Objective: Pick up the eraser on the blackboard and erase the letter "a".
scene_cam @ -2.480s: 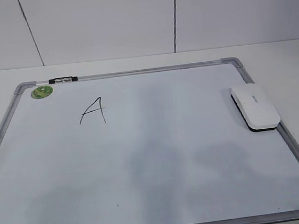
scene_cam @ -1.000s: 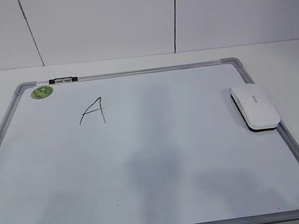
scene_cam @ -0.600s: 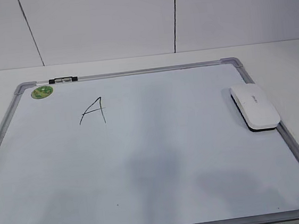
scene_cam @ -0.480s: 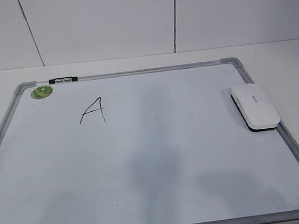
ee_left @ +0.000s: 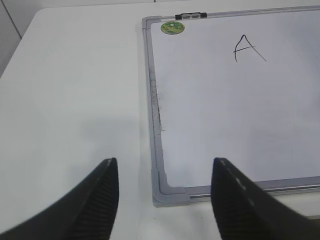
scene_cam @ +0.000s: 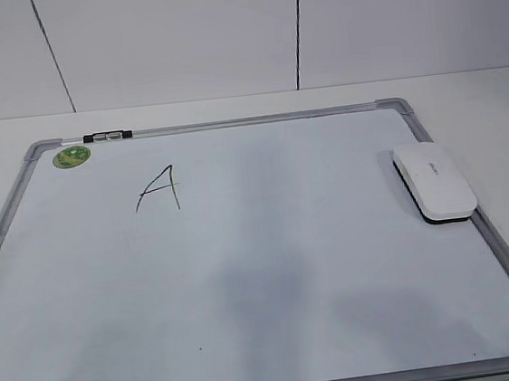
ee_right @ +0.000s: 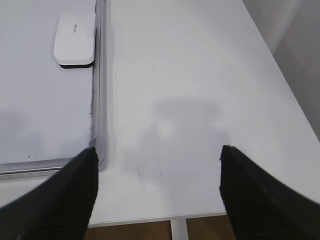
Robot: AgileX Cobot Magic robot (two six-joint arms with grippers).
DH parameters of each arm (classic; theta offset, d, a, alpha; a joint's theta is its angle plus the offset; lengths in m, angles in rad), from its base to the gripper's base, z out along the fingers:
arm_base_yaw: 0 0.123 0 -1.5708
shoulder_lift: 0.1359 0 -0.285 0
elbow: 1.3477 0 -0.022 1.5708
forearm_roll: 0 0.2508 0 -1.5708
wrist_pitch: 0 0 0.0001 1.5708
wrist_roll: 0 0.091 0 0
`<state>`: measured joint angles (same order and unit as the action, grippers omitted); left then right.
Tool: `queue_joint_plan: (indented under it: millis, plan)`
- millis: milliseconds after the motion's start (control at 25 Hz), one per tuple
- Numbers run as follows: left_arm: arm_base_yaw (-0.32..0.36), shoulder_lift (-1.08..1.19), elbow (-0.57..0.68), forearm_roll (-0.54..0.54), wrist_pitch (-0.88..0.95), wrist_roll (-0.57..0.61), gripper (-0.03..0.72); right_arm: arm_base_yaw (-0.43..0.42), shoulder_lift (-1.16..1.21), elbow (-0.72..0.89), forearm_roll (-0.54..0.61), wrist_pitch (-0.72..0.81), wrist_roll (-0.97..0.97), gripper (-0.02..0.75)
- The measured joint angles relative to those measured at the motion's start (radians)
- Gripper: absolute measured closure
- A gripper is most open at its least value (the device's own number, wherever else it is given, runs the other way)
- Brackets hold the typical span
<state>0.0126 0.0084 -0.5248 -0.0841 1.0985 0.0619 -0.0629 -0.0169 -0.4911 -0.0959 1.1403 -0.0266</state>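
Note:
The white eraser (scene_cam: 433, 181) lies at the right edge of the blackboard (scene_cam: 229, 122), partly over its grey frame; it also shows in the right wrist view (ee_right: 75, 38). An angular capital "A" (scene_cam: 157, 190) in black marker is on the board's upper left, also in the left wrist view (ee_left: 246, 48). No lowercase "a" shows in any view. My left gripper (ee_left: 164, 161) is open and empty above the board's near left corner. My right gripper (ee_right: 158, 150) is open and empty over the bare table, right of the board's near right corner. Neither gripper shows in the exterior view.
A round green sticker (scene_cam: 71, 156) and a small black-and-silver clip (scene_cam: 107, 135) sit at the board's far left corner. White table (ee_right: 200, 75) lies right of the board; its front edge (ee_right: 150, 220) is just below my right gripper. A white wall stands behind.
Faint shadows on the board's near part have shifted slightly. The eraser and the board have not moved.

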Motion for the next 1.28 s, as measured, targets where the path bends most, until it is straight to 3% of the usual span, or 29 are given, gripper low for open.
queue_joint_plan:
  millis: [1280]
  plan:
    - [0.0,0.0,0.0,0.0,0.0,-0.001,0.349,0.0,0.0,0.0,0.037,0.001,-0.002,0.148]
